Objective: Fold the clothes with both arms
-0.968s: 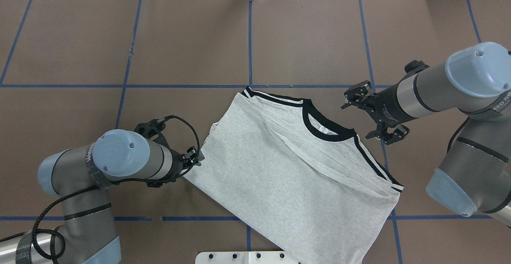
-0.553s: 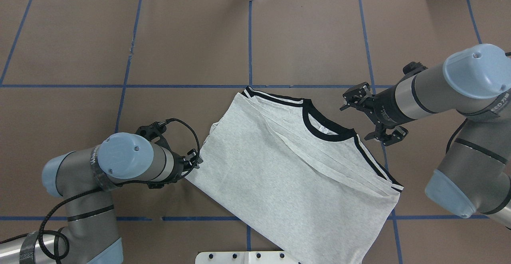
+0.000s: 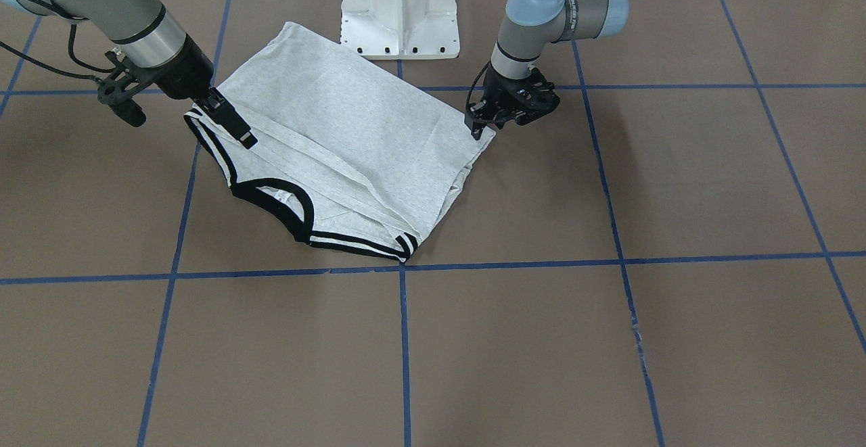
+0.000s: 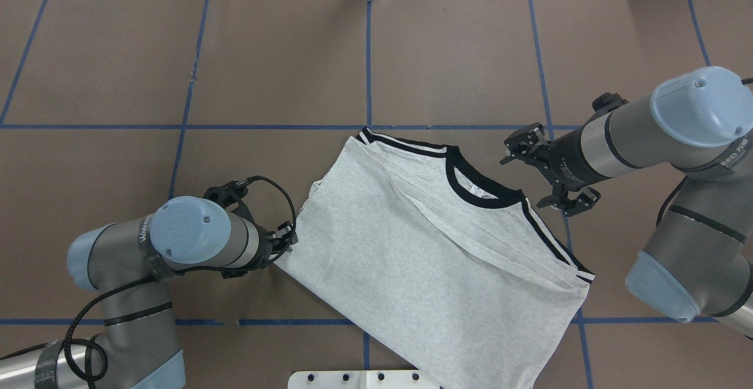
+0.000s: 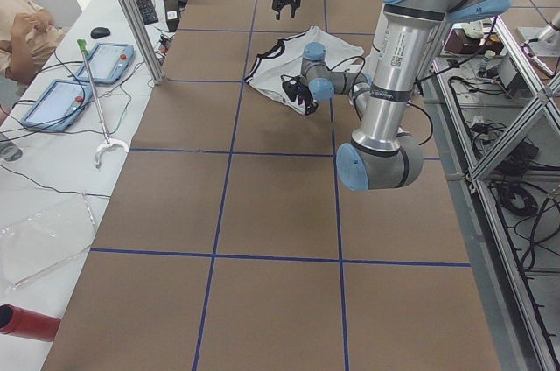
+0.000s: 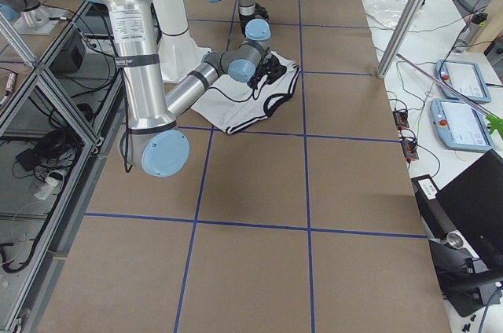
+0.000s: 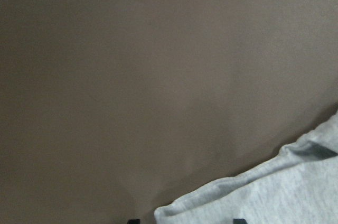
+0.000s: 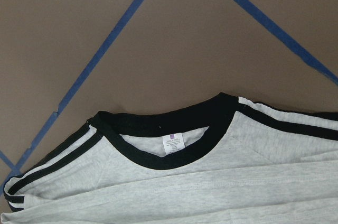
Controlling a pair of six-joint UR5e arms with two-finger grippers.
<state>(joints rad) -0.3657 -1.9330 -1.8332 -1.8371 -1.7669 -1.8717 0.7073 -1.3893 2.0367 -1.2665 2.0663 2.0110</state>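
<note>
T-shirt lies folded, skewed, on the brown table near the white base. Your left gripper straddles its side edge, fingers spread; the right gripper hangs spread beside the collar. Close shallow and you'll pinch one layer only — the fold drags apart. Neck label: print unreadable.

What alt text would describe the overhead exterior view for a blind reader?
A grey T-shirt with sleeves folded in lies diagonally on a brown table. The left gripper is at its left corner; the open right gripper is beside the black collar.
</note>
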